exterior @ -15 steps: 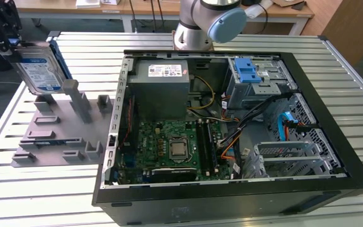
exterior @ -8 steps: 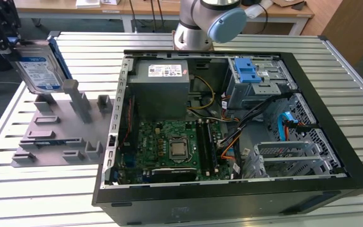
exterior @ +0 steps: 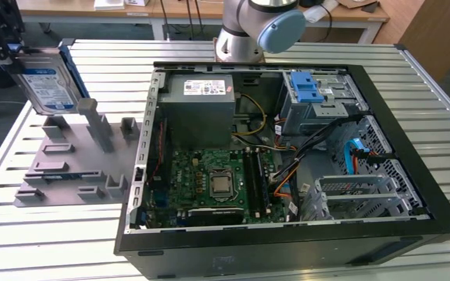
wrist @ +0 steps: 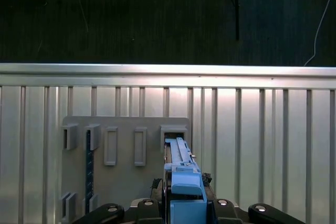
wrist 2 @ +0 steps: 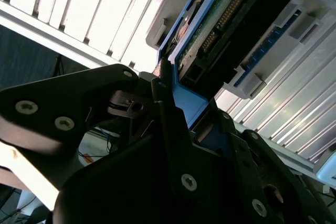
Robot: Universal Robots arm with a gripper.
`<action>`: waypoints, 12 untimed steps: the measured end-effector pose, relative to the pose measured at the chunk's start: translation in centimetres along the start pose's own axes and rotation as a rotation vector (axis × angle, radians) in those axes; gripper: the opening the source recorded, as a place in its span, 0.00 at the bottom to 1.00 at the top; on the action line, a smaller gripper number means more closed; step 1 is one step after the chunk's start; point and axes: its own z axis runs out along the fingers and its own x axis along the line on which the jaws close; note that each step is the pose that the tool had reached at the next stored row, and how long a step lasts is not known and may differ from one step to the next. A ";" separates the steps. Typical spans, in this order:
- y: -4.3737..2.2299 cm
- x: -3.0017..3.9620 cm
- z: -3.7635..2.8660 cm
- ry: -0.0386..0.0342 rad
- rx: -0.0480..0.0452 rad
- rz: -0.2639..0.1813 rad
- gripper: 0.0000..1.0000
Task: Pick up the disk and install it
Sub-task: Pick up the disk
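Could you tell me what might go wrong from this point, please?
1. The gripper seems to clamp the disk by its thin blue frame alone, so the disk could tilt or slip.
2. The disk's lower end sits close to the posts of the grey fixture and might catch on them.
3. Loose cables lie beside the drive cage and might snag the disk.

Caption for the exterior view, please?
The hand grips the disk upright at the grey rack, beside the open computer case.
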 end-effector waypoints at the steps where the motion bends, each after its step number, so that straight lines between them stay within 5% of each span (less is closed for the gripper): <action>1: 0.00 0.00 -0.05 0.0000 -0.0001 0.000 0.36; 12: 0.00 -0.01 -0.45 0.0000 0.0000 0.000 0.36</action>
